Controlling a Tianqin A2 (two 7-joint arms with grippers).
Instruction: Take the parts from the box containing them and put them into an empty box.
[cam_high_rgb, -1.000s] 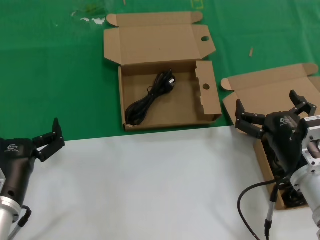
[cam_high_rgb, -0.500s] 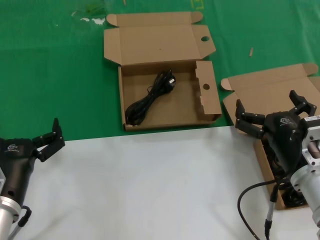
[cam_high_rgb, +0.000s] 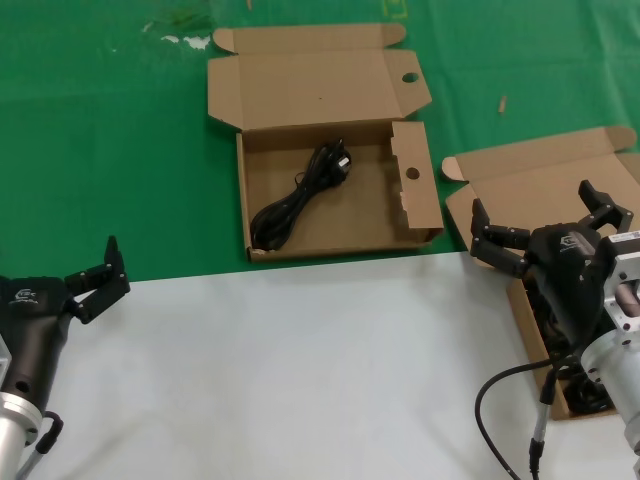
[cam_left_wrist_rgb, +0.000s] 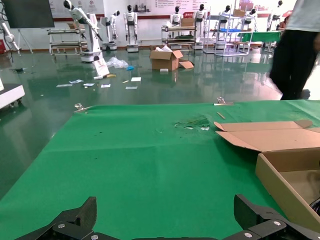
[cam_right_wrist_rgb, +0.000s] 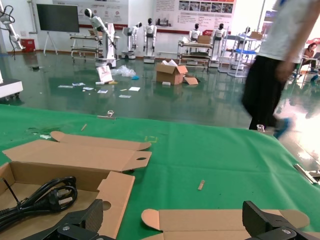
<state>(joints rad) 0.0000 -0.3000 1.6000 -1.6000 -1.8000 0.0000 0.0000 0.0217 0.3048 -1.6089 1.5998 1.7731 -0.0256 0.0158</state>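
Note:
The brown box with round holes in its flaps (cam_high_rgb: 420, 180) lies open on the green mat, and one black bundled cord (cam_high_rgb: 300, 195) rests inside it. At the right edge sits the plain box containing the parts (cam_high_rgb: 540, 180), its lid folded back. Black cords (cam_high_rgb: 590, 398) show in it, mostly hidden under my right arm. My right gripper (cam_high_rgb: 530, 200) hovers open over that box with nothing between its fingers. In the right wrist view the gripper (cam_right_wrist_rgb: 172, 207) faces the plain box's lid (cam_right_wrist_rgb: 215, 220), with the holed box's cord (cam_right_wrist_rgb: 45, 195) off to one side. My left gripper (cam_high_rgb: 92, 265) waits open at the near left.
A white table surface (cam_high_rgb: 300, 370) covers the near half and the green mat (cam_high_rgb: 100, 130) the far half. The holed box's lid (cam_high_rgb: 310, 90) lies flat behind it. In the left wrist view, that box's wall (cam_left_wrist_rgb: 280, 175) is beside my open left gripper (cam_left_wrist_rgb: 165, 202).

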